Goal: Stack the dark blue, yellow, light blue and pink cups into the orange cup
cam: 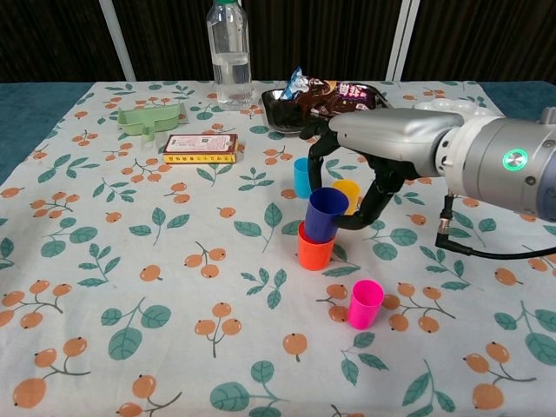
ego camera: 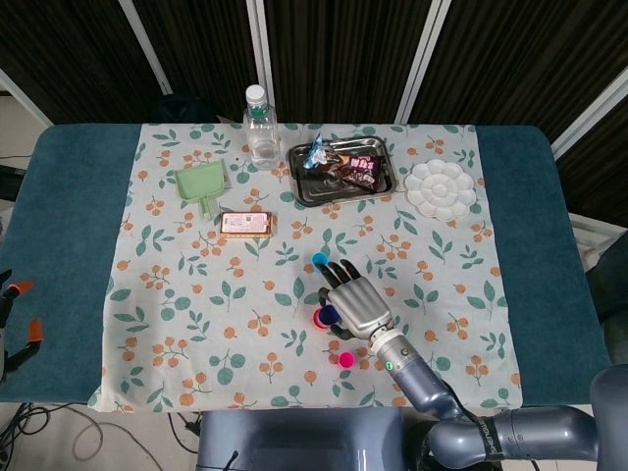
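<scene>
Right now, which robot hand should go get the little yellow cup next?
The right hand, probably. It holds the dark blue plastic cup in the orange plastic cup, and the yellow plastic cup stands right beside it. The left hand is far off at the left edge.
</scene>
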Robot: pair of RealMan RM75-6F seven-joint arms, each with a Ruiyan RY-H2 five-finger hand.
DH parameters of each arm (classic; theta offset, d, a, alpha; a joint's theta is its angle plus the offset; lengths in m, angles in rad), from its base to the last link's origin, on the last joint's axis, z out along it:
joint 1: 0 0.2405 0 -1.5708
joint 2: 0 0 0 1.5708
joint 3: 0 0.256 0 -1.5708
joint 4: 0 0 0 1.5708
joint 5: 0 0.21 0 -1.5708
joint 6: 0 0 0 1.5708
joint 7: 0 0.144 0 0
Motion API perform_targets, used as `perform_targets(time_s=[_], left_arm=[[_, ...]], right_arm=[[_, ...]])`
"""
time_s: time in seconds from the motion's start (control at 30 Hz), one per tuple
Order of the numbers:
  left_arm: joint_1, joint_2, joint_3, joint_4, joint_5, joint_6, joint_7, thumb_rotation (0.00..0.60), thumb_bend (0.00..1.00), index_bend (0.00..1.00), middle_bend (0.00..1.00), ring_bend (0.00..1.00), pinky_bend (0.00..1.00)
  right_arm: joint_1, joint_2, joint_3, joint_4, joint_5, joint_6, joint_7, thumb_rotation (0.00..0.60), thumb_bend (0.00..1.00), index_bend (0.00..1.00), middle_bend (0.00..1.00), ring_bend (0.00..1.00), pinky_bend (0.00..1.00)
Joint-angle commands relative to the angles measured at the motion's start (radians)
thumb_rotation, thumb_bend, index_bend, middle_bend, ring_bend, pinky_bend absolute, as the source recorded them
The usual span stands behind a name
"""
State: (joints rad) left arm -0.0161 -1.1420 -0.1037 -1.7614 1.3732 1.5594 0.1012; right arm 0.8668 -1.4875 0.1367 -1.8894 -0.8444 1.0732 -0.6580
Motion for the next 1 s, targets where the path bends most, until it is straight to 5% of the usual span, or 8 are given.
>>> perform_targets(time_s=[0.03, 0.13, 0.37, 0.47, 1.0], left_arm=[[-0.001, 0.000, 0.001, 0.000, 0.000, -0.002, 0.001, 0.600, 0.47, 0.25, 0.06, 0.00, 0.04], [-0.001, 0.000, 0.001, -0.001, 0.003, 0.000, 0.003, 0.600, 0.47, 0.25, 0.06, 0.00, 0.04], [0.000, 0.000, 0.000, -0.002, 0.003, 0.002, 0.003, 0.600, 0.47, 0.25, 0.06, 0.00, 0.04], [-0.001, 0.000, 0.000, -0.002, 0.003, 0.001, 0.003, 0.600, 0.47, 0.25, 0.06, 0.00, 0.04], [-0.001, 0.001, 0.000, -0.003, 0.001, 0.000, 0.003, 0.600, 0.47, 0.25, 0.06, 0.00, 0.04]], right_arm=[[0.000, -0.002, -0.003, 0.003, -0.001, -0.001, 0.002, 0.600, 0.39, 0.50, 0.00, 0.00, 0.06], [0.000, -0.008, -0.006, 0.008, -0.001, -0.003, 0.006, 0.600, 0.39, 0.49, 0.00, 0.00, 0.06], [0.003, -0.014, -0.018, 0.020, 0.012, -0.006, -0.004, 0.600, 0.39, 0.19, 0.00, 0.00, 0.06], [0.005, -0.010, -0.023, 0.014, 0.020, -0.006, -0.016, 0.600, 0.39, 0.14, 0.00, 0.00, 0.06], [0.011, 0.008, 0.029, 0.076, 0.088, 0.020, -0.006, 0.600, 0.39, 0.24, 0.00, 0.00, 0.06]])
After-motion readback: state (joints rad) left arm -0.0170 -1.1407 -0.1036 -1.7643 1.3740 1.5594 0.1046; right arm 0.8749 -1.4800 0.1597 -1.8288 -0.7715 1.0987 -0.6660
